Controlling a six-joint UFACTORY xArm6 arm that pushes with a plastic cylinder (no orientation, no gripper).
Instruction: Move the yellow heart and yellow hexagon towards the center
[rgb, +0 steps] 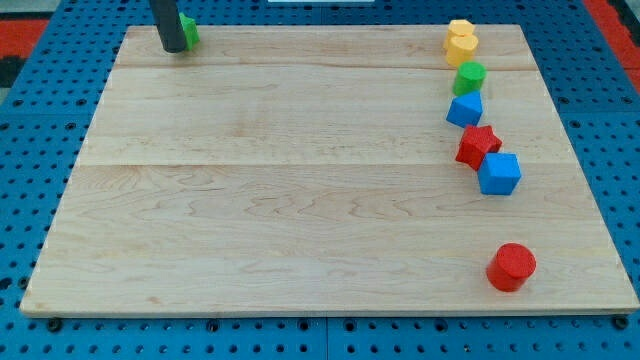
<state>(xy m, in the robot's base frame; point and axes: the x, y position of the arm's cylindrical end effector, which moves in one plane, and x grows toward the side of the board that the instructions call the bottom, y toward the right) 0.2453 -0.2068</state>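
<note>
— Fingers? None on this rig to spread or pinch, just the dark rod. I see my tip (173, 48) down at the view's top left corner of the wooden board (300, 200).

— Touching anything?

— It sits against a green block (189, 30), which is half hidden behind the rod (its shape I cannot make out).

— Where are the yellow ones?

— Far across, at the view's top right. I make out two yellow blocks touching each other: the yellow hexagon (460, 28) right at the board's top edge, and the yellow heart (462, 48) just below it. At this size the shapes are hard to tell apart, so I may have them swapped. Both are well apart from my tip.

— And below them?

— A column runs down the right side: a green cylinder (470, 77), a blue block (465, 109) touching it, a red star (477, 146), then a blue cube (499, 174) against the star. A red cylinder (512, 267) stands alone near the view's bottom right.
</note>
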